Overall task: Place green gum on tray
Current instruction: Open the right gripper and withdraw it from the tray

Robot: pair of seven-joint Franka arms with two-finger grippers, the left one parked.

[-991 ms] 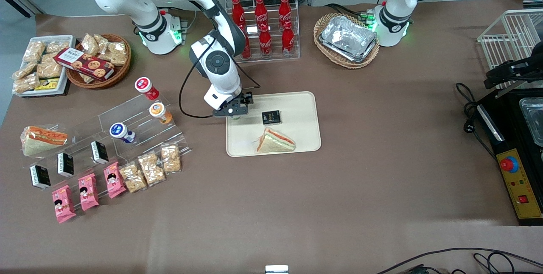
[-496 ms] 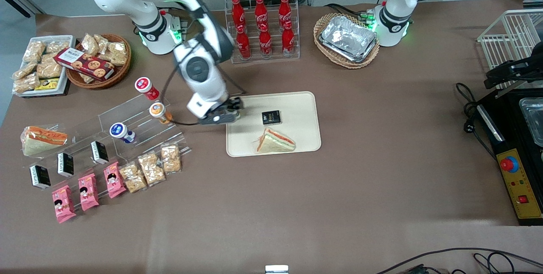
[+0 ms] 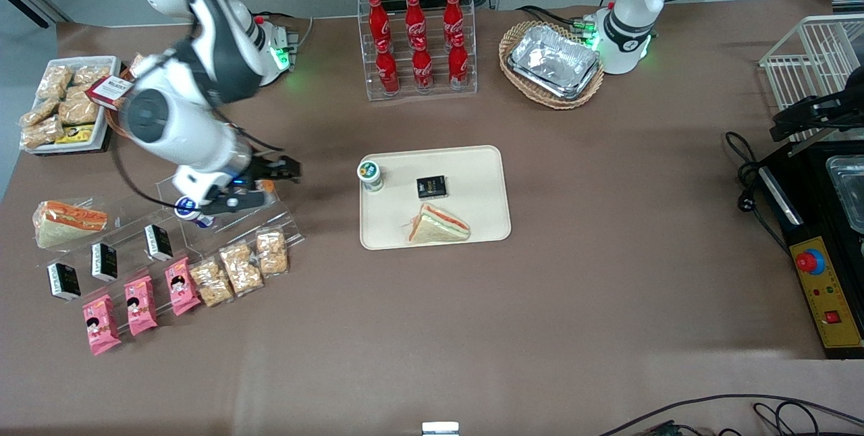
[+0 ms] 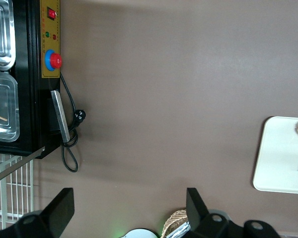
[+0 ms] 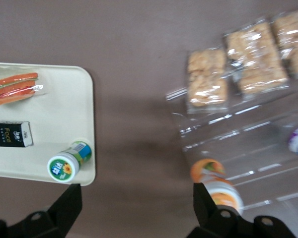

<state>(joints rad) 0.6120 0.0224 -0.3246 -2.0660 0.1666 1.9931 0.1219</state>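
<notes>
On the tray (image 3: 482, 216), at the corner toward our working arm, green gum (image 3: 370, 175) stands upright, cap up, well apart from our pincer (image 3: 266, 183). Pincer's spread, holding nothing, hovering over the clear shelf (image 3: 223, 213) by the orange bottle (image 5: 216, 184). Placement looks done to us; gum sits tray-ward of the pincer.

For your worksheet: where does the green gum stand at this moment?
The green gum stands upright on the tray, at its edge toward the working arm, beside the small black box; the open claw is apart, over the clear rack.
</notes>
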